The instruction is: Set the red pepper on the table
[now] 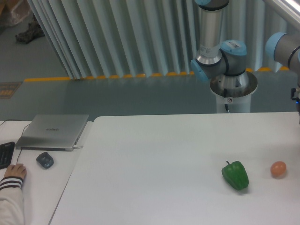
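Note:
The red pepper does not show in this view; it is hidden or out of frame. The white table [154,154] fills the middle and right of the view. The arm's base and lower joints [220,56] stand behind the table's far edge, and another link [283,49] shows at the right edge. The gripper is out of view.
A green bell pepper [235,175] lies on the table at the right front, with a small orange-pink ball [278,169] to its right. On the adjoining desk at the left are a grey laptop [54,131], a mouse [45,160], a keyboard edge and a person's hand [14,172].

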Controlling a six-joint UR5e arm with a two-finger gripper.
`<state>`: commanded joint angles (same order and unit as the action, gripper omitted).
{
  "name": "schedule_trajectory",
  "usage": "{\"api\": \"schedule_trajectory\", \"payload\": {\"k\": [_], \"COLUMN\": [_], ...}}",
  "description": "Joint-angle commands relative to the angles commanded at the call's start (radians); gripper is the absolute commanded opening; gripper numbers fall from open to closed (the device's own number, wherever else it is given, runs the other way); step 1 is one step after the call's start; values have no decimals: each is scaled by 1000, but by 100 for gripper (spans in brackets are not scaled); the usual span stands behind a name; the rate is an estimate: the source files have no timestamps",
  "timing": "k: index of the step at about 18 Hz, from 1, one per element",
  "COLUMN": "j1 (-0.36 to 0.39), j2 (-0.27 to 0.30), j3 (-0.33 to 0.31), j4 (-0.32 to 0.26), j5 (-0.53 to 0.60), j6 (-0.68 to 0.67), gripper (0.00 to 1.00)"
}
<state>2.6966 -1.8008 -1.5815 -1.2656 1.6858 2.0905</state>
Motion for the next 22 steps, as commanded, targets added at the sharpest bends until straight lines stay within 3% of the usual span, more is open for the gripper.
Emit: {"api": "schedule_trajectory", "payload": {"k": [5, 16, 22], "j1": [94, 141, 158], "j2": [-29, -106, -216], "j3": [8, 25, 29], "j4": [41, 115, 258], "j5": [26, 69, 81], "j6": [172, 295, 304], "gripper": [100, 97, 97]}}
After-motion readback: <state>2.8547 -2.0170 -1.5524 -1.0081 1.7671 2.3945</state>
